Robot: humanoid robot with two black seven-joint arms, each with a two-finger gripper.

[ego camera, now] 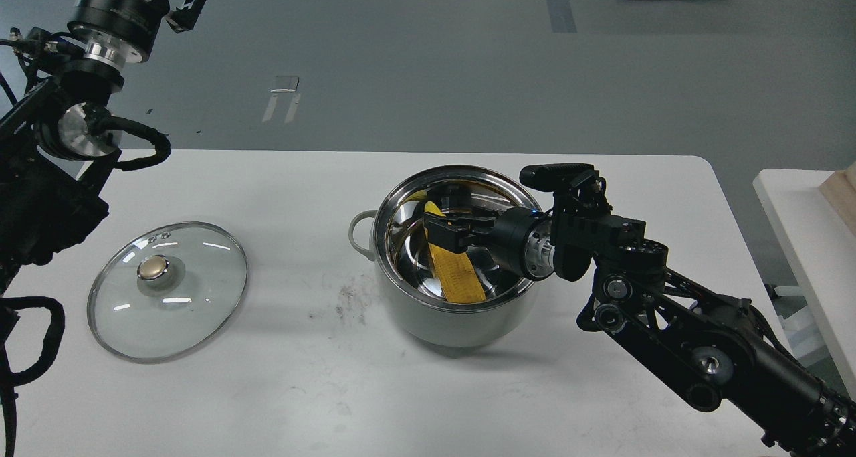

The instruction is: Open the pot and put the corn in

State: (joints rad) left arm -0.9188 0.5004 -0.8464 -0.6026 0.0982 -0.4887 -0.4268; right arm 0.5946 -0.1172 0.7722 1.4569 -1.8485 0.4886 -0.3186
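Note:
The pale grey-green pot (438,320) stands open in the middle of the white table (281,390). The yellow corn (457,275) lies slanted inside it, against the steel bottom and near wall. My right gripper (447,234) reaches into the pot from the right, just above the upper part of the cob, with its fingers apart and the cob lying loose below them. The glass lid (194,296) with its gold knob (154,267) lies flat on the table at the left. My left gripper (182,1) is raised at the top left, open and empty.
A second white table (796,229) stands at the right edge with a pale wooden thing (841,186) on it. My right arm crosses the table's right front. A smudge (348,296) marks the table left of the pot.

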